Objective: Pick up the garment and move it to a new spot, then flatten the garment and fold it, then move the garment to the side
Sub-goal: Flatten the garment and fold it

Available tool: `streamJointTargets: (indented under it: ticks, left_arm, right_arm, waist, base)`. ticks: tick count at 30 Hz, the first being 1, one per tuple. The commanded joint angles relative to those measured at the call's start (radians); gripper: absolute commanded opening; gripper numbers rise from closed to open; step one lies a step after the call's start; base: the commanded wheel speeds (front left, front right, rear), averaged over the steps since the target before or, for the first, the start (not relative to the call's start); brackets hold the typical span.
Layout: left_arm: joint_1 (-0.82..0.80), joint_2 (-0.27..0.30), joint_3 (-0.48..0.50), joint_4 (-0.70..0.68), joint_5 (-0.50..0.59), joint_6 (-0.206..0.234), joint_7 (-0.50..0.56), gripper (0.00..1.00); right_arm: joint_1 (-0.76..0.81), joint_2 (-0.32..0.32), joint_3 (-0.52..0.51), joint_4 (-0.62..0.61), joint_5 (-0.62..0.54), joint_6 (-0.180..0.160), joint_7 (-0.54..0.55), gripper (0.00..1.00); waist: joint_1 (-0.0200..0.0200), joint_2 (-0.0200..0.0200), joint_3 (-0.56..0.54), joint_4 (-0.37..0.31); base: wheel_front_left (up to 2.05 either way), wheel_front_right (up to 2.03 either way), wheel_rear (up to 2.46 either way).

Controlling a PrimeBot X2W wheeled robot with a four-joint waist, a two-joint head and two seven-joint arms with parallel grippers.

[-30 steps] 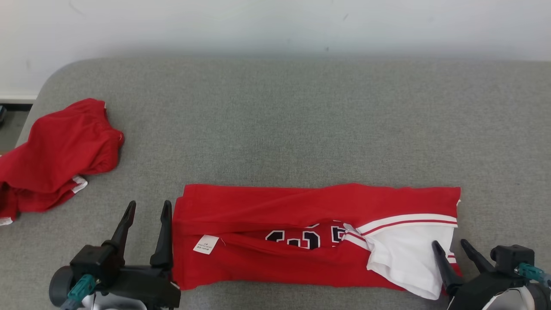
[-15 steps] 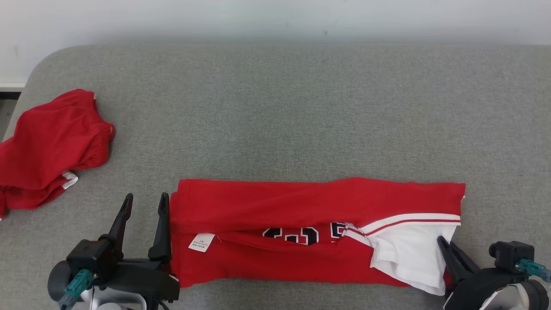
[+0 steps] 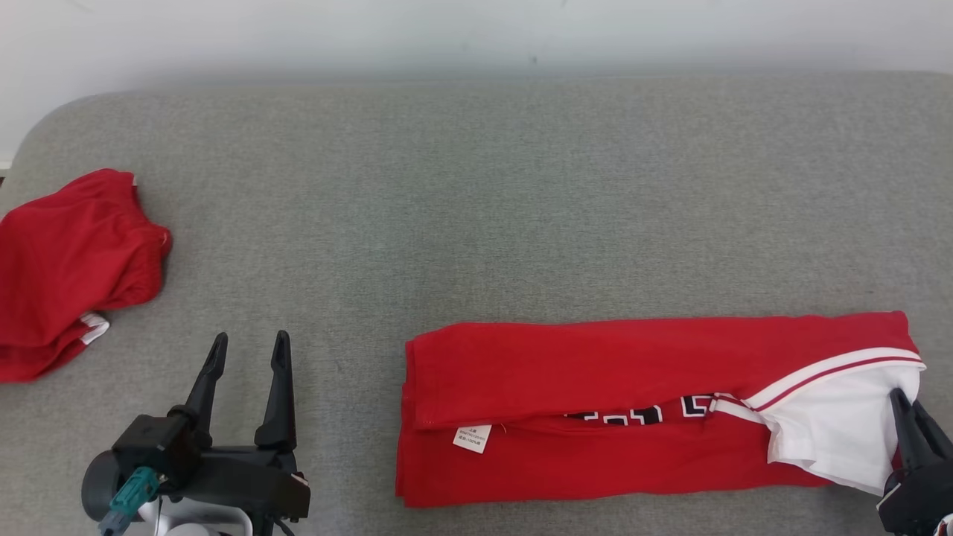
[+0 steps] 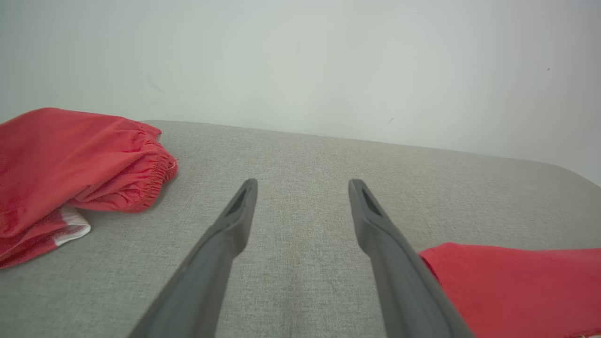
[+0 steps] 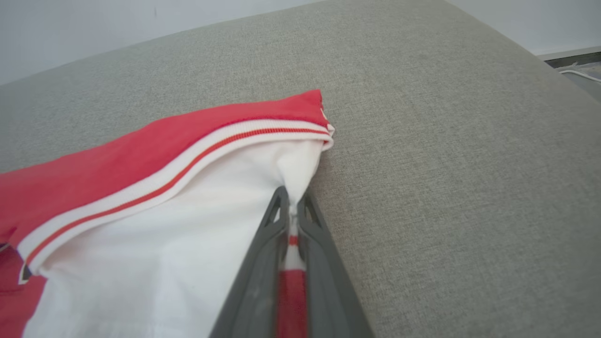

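Red garment (image 3: 581, 365) pinched in the right gripper (image 5: 291, 196); left gripper (image 3: 249, 348) wide, empty.

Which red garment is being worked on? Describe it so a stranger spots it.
On the grey padded table, look at the near edge, toward the right. The folded garment lies as a long flat red strip, its white end pinched in the right claw; the other red garment, far left, is a crumpled heap.

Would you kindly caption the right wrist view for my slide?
Right end effector shut on the white end of the folded jersey, atop grey cushion.
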Motion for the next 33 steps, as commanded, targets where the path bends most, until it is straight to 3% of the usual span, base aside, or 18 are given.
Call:
streamJointTargets:
  ticks: [1,5,12,17,21,26,33]
  left_arm:
    - [0.008,0.000,0.007,0.000,0.009,-0.003,-0.004,1.00]
    - [0.010,-0.004,0.013,0.003,0.016,-0.009,-0.004,1.00]
    - [0.020,-0.009,0.023,0.009,0.019,-0.018,-0.004,1.00]
    - [0.024,-0.014,0.018,0.021,0.025,-0.028,-0.004,1.00]
    - [0.021,-0.015,0.012,0.028,0.027,-0.037,-0.004,1.00]
    - [0.025,-0.018,0.003,0.034,0.028,-0.041,-0.004,1.00]
    - [0.016,-0.023,-0.017,0.045,0.030,-0.044,-0.003,1.00]
  right_arm:
    - [-0.003,-0.008,-0.013,0.001,-0.020,-0.002,-0.010,0.00]
    - [-0.027,0.004,0.005,-0.036,-0.052,-0.002,-0.017,0.00]
    - [-0.006,0.080,0.086,-0.252,-0.099,-0.001,0.030,0.00]
    - [0.032,0.167,0.213,-0.483,-0.124,-0.001,0.145,0.00]
    - [0.040,0.221,0.345,-0.577,-0.114,-0.001,0.216,0.00]
    - [-0.004,0.264,0.478,-0.531,-0.090,-0.001,0.220,0.00]
    - [-0.110,0.295,0.623,-0.349,-0.030,-0.001,0.154,0.00]
  waist:
    - [0.0000,-0.0001,-0.002,-0.015]
    - [0.0000,-0.0001,-0.007,-0.035]
    - [0.0000,-0.0001,-0.029,-0.058]
    - [0.0000,-0.0001,-0.055,-0.061]
    - [0.0000,-0.0001,-0.069,-0.049]
    - [0.0000,-0.0001,-0.084,-0.022]
    - [0.0000,-0.0001,-0.086,0.020]
  base:
    - [0.00,0.00,0.00]
    - [0.00,0.00,0.00]
    - [0.00,0.00,0.00]
    - [0.00,0.00,0.00]
    - [0.00,0.00,0.00]
    - [0.00,0.00,0.00]
    - [0.00,0.00,0.00]
